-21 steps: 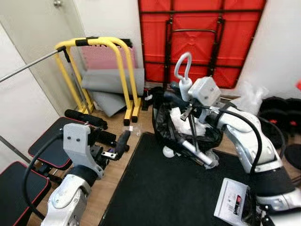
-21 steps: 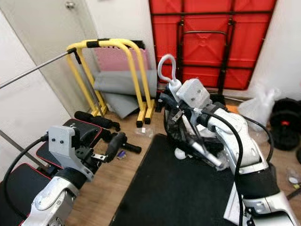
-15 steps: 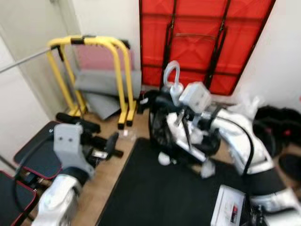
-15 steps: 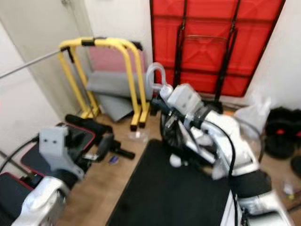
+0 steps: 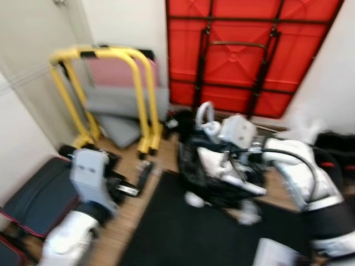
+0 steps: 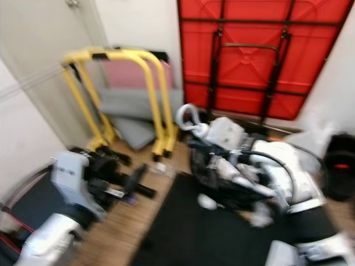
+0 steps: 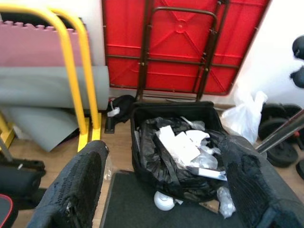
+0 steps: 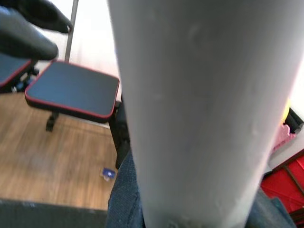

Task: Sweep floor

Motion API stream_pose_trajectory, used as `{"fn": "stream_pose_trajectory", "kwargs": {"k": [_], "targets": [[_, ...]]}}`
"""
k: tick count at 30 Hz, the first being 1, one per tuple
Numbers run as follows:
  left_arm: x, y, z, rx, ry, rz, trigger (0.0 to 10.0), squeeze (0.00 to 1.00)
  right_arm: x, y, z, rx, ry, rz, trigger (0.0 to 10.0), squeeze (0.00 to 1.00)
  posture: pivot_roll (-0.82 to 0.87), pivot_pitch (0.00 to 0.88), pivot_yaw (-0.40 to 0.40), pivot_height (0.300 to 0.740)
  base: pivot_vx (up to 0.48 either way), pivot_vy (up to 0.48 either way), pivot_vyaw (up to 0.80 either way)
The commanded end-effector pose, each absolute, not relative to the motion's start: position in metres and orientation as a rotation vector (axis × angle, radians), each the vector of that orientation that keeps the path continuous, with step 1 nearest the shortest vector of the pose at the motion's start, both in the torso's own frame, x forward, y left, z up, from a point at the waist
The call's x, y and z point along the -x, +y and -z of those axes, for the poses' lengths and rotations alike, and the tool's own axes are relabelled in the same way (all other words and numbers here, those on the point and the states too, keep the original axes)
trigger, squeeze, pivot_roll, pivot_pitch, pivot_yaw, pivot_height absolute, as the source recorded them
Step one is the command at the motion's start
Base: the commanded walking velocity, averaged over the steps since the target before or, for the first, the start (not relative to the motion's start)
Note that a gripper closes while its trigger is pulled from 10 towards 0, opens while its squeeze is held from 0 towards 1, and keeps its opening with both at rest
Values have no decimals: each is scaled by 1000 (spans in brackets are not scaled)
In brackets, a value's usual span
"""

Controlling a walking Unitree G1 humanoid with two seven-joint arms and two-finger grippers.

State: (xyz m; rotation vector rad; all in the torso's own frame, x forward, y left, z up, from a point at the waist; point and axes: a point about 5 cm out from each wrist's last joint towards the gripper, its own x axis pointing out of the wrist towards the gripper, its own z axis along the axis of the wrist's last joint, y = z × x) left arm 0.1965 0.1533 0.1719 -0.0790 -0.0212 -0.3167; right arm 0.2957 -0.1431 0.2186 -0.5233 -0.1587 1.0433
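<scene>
The right gripper (image 5: 224,160) is clamped on a grey handle (image 8: 199,109); the left gripper's (image 7: 161,190) fingers stand apart, empty.

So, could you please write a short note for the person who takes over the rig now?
Right pincer: shut on the grey handle of a sweeping tool, held over the black bin.
Left pincer: open, holding nothing, raised above the wooden floor and pointing at the bin.
The bin stands at the far edge of the black mat and holds white paper and a black bag.
Done: rubbish lies in the bin.
Left: a small blue scrap lies on the floor near the bench. Head views are blurred.
</scene>
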Motion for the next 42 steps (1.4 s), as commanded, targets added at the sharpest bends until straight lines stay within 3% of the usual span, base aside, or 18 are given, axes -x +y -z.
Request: {"fn": "stream_pose_trajectory", "kwargs": {"k": [1,6,12,17,27,42], "targets": [[-192,148,-174,85,-20,372,10000,0,-290,-141,-226,471,-199,-1078,10000,0,-81,91,-6,740,0,0,0],[-189,147,-175,81,-16,385,10000,0,-282,-134,-240,399,-238,-1156,10000,0,-80,104,-3,740,0,0,-800],[-190,147,-177,75,-24,376,10000,0,-273,-126,-242,424,-246,-1235,10000,0,-77,107,-9,740,0,0,-800],[-190,148,-177,77,-27,378,10000,0,-272,-120,-242,485,-273,-1235,10000,0,-79,104,-8,740,0,0,0],[-191,146,-177,84,-29,388,10000,0,-280,-117,-233,694,-285,-1174,10000,0,-73,101,-13,740,0,-412,0],[-189,146,-179,95,-28,394,10000,0,-278,-113,-225,702,-268,-1216,10000,0,-69,112,-17,740,0,-450,0]]}}
